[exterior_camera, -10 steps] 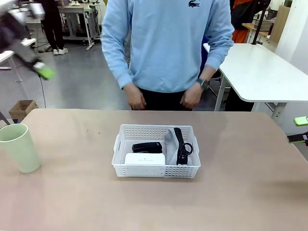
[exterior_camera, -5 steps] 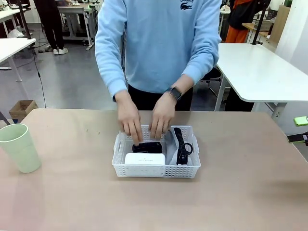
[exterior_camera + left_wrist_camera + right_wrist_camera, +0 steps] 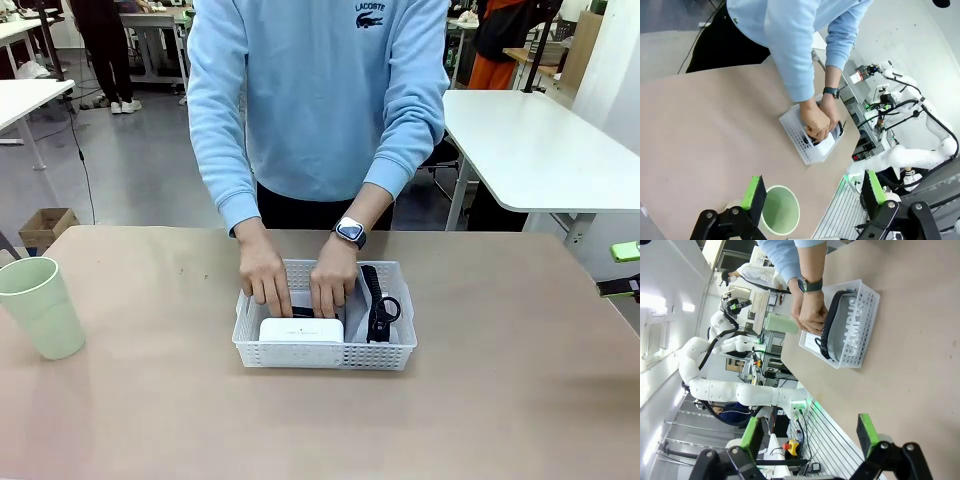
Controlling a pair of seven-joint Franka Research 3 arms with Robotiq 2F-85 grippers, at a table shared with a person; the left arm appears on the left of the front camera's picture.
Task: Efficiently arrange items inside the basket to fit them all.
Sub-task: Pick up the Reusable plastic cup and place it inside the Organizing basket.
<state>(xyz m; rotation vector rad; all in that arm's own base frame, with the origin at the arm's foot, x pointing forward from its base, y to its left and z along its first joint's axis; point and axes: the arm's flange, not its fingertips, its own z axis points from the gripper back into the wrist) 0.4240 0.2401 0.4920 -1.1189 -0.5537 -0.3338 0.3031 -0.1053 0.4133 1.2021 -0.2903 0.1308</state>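
The white basket [image 3: 255, 318] sits mid-table. In it, the white power strip [image 3: 301, 330] lies along the near wall. The grey zip pouch [image 3: 352, 290] with its black strap [image 3: 376, 300] stands at the right end. Both of the person's hands [image 3: 298, 283] are in the basket and cover the black stapler. The pale green cup [image 3: 42, 306] stands upright at the table's left edge. My left gripper [image 3: 812, 195] hangs open above the cup [image 3: 781, 210], far from the basket [image 3: 799, 136]. My right gripper [image 3: 809, 435] is open and empty, off to the side of the basket [image 3: 860, 337].
The person stands at the far edge, leaning over the basket. Bare tabletop [image 3: 500, 400] lies on every side of the basket. A white table [image 3: 540, 150] stands behind at the right. Green-padded tips of my right gripper [image 3: 622, 268] show at the right edge.
The person's hands came down from the waist into the basket and settled on the stapler. My left arm, seen at the upper left a second ago, has left the front view.
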